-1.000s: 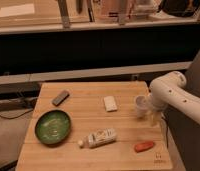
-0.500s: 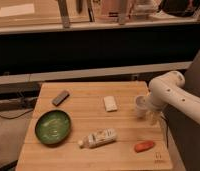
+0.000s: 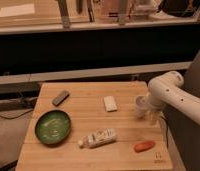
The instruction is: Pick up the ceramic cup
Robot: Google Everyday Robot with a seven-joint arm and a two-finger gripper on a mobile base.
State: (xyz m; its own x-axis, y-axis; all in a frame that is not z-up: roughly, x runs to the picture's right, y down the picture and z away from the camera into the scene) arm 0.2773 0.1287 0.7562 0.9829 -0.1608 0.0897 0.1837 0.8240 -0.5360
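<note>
Wooden table (image 3: pixel 85 109): cup (image 3: pixel 140 105) upright at the 3 o'clock edge. Gripper (image 3: pixel 147 113) right at it, jaws spread, nothing pinched. Straddle the cup squarely, close gently, lift straight up; avoid nudging it off the edge.

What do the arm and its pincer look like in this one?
The arm is glossy white, built of thick rounded links, with a bulbous joint housing that carries a few small dark dots. No loose cables or lettering show on it. The pincer, beside the ceramic cup near the table's right-hand edge in view, is pale off-white and slimmer than the arm.
</note>
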